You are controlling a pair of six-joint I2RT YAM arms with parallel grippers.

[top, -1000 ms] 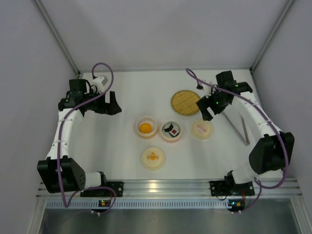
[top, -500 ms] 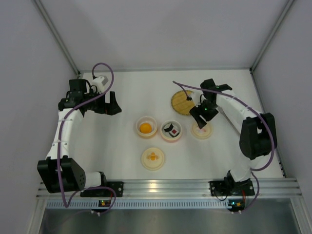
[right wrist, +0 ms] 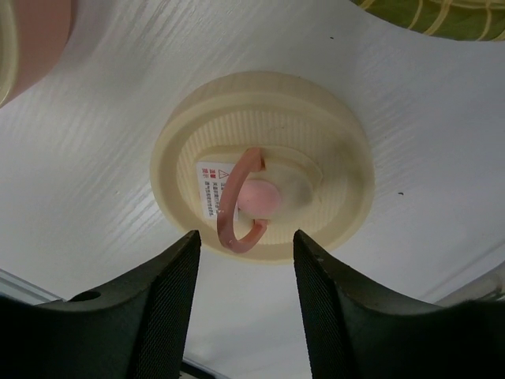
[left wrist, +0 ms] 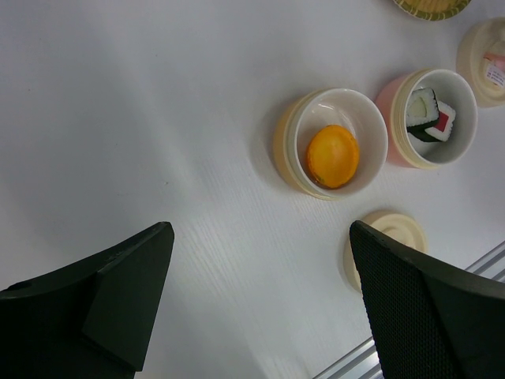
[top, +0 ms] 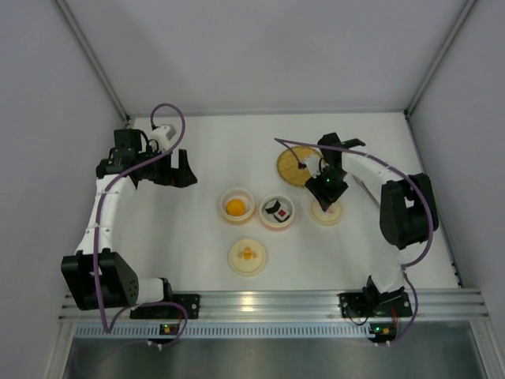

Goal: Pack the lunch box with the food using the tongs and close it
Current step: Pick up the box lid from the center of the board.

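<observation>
An orange ball (top: 236, 208) (left wrist: 332, 155) lies in a cream bowl (top: 225, 200) of the lunch box. Beside it, dark-wrapped sushi pieces (top: 278, 210) (left wrist: 430, 115) fill a pink bowl (top: 265, 219). My right gripper (top: 328, 189) (right wrist: 246, 237) hovers low over a cream lid (top: 335, 217) (right wrist: 331, 134). Its jaws stand partly open on either side of the lid's upright pink ring handle (right wrist: 234, 207), not touching it. At the far left my left gripper (top: 178, 169) (left wrist: 260, 229) is wide open over bare table. The tongs show only partly, beneath the right arm.
A round woven bamboo disc (top: 293, 166) (right wrist: 442, 16) lies just behind the right gripper. A second cream lid (top: 248, 257) (left wrist: 392, 229) sits near the front, ahead of the bowls. The right arm's folded elbow (top: 404, 209) stands right of the lid. Grey walls close in three sides.
The right arm has come down closer to the lid with the pink ring, and its jaws have narrowed. The left arm has not moved.
</observation>
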